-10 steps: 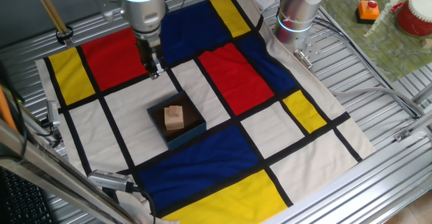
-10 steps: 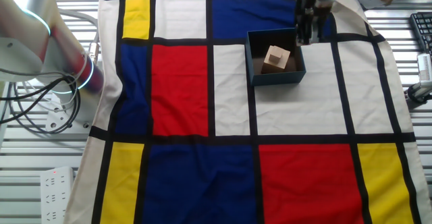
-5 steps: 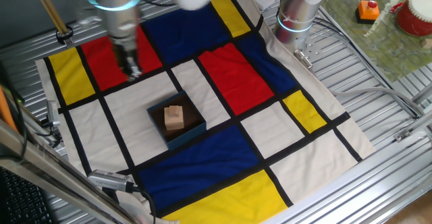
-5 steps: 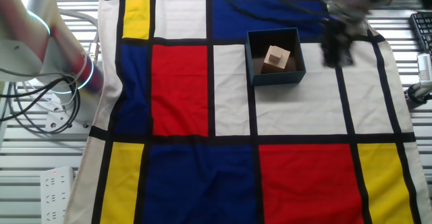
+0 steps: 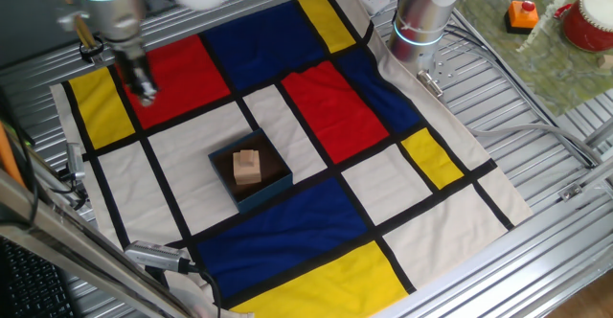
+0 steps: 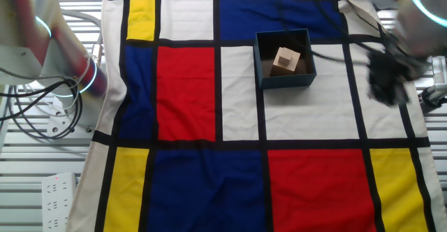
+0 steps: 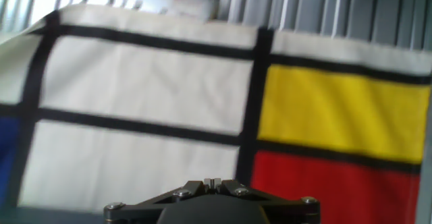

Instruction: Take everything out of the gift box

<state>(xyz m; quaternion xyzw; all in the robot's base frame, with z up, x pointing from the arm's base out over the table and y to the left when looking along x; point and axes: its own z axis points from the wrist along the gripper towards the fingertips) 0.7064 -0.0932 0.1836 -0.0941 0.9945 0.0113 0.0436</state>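
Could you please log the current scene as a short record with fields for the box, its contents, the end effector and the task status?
gift box: dark blue gift box sitting open on a white panel of the patterned cloth
contents: one tan wooden block inside, also seen in the other fixed view
end effector: end effector over the red and yellow panels near the cloth's edge, well away from the box; blurred, finger state unclear
held item: none visible
task status: block not yet removed
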